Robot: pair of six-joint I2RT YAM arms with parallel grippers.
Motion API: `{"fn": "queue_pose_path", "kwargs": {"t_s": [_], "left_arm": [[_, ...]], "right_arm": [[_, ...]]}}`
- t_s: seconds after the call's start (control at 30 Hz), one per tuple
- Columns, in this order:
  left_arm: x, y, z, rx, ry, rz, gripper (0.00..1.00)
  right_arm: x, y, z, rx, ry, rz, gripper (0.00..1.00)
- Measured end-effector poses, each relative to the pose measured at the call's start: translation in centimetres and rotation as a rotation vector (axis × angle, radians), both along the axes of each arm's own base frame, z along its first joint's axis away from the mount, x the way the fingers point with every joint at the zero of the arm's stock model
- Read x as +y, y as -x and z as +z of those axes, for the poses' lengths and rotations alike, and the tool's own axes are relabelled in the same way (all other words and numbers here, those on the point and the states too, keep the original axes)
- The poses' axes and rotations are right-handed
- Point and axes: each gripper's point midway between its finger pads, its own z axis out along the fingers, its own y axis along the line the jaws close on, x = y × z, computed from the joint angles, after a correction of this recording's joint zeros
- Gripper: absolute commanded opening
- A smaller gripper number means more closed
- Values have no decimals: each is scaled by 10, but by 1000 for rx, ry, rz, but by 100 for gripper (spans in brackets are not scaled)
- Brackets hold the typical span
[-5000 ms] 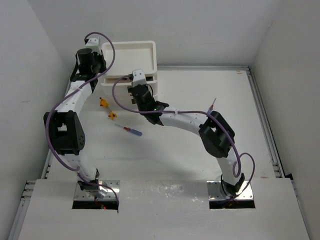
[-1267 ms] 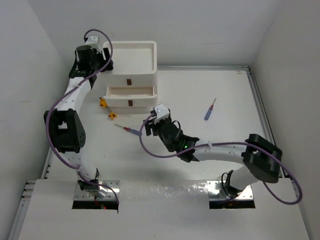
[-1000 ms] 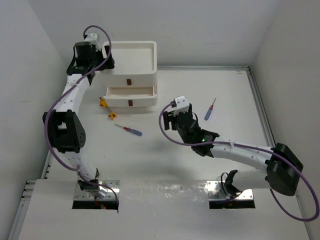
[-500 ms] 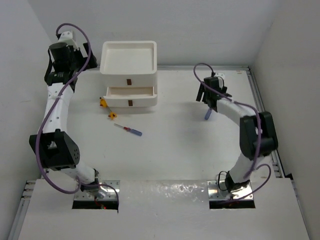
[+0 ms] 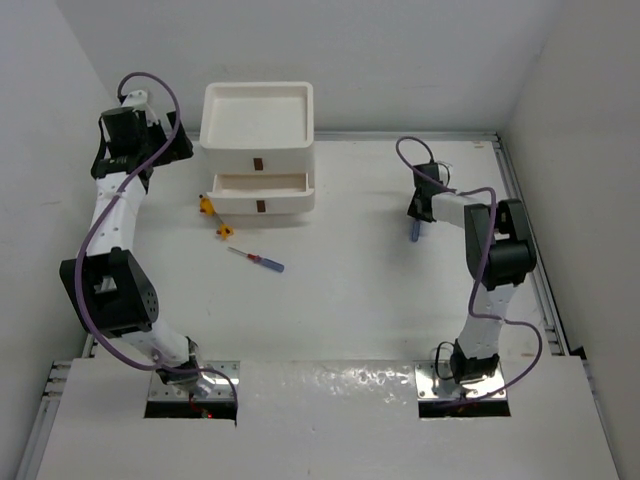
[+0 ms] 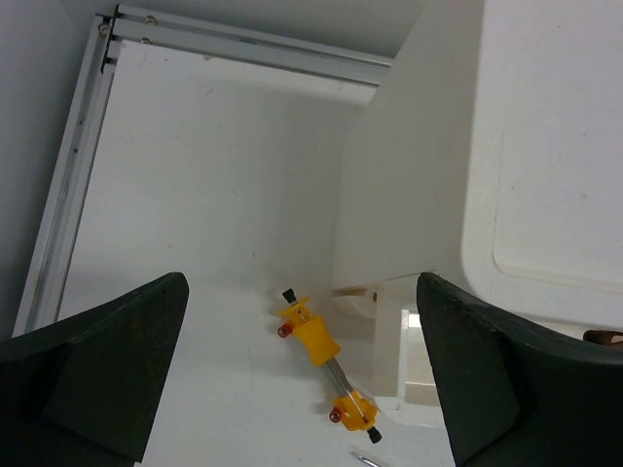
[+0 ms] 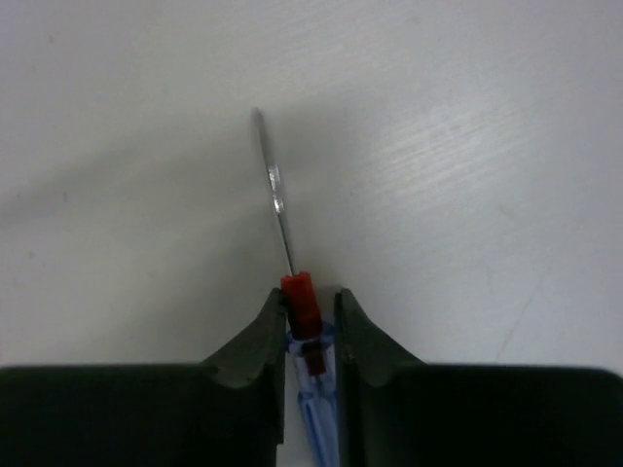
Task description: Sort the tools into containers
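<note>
At the right of the overhead view, the right gripper (image 5: 418, 207) has its jaws closed on the handle of the blue-and-red screwdriver (image 7: 281, 209) lying on the table (image 5: 350, 300): light, stiff, probably slick, best pinched just behind the red collar; the left gripper (image 6: 300, 282), upper left, gapes empty.

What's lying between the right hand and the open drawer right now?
Nothing. In the top view the table is bare from the open drawer across to the right hand, which grips a blue-and-red screwdriver.
</note>
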Motion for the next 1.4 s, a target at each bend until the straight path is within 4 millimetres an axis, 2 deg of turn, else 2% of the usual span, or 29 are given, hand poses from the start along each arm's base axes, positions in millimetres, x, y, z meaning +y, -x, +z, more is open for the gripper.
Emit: {"fn": "queue_pose_path", "kwargs": {"t_s": [0.03,0.07,0.17,0.23,0.33,0.37,0.43,0.5,0.53,0.6,0.7,0.77,0.8,0.87,0.9,0.97,1.03,1.13,1.23,1.3,1.33,1.4], "left_arm": [[-1,0,1,-3,1,-5,100],[-2,-1,1,-6,2,-11,99],[-4,-2,0,-12,6,-25,99],[-5,-2,-1,-13,10,-32,99],[-8,-2,-1,-15,16,-44,99],[-9,-2,-1,-17,19,-50,99],[-11,-3,0,-21,23,-59,98],[-11,-3,1,-22,25,-63,98],[-12,-3,1,-24,26,-65,97],[-13,-4,1,-25,33,-71,97],[-16,-6,-2,-23,47,-80,96],[-17,-7,-6,-17,58,-84,96],[-17,-8,-7,-13,63,-86,96],[-18,-8,-10,-7,69,-88,96],[-18,-8,-11,-5,72,-88,96],[-18,-8,-11,-5,72,-89,96],[-18,-9,-11,-7,72,-90,96],[-18,-9,-11,-6,71,-90,96],[-18,-9,-11,-6,72,-90,96],[-18,-9,-11,-6,72,-90,96],[-18,-8,-11,-6,72,-91,96],[-19,-8,-11,-6,71,-94,96]], "right_arm": [[0,5,0,-2,-1,6,2],[0,9,0,-5,-4,5,0],[2,24,3,5,-8,45,0],[10,32,4,14,-21,125,0],[30,43,23,-20,1,282,0],[43,45,37,-46,29,360,0],[87,43,79,-158,113,565,0],[147,44,134,-334,181,766,0],[180,48,166,-442,196,864,0],[234,60,225,-647,189,1007,0],[277,62,292,-882,192,1123,0],[305,54,320,-991,226,1190,0],[321,48,325,-1021,255,1235,0],[357,33,326,-1059,313,1315,0],[376,26,317,-1052,342,1363,0],[408,19,287,-1002,379,1460,0],[432,14,251,-944,419,1540,0],[448,17,195,-852,484,1636,0],[450,8,164,-793,545,1662,0],[448,0,159,-785,584,1647,1],[447,-1,158,-779,594,1642,7],[445,-4,160,-782,599,1620,30]]}}
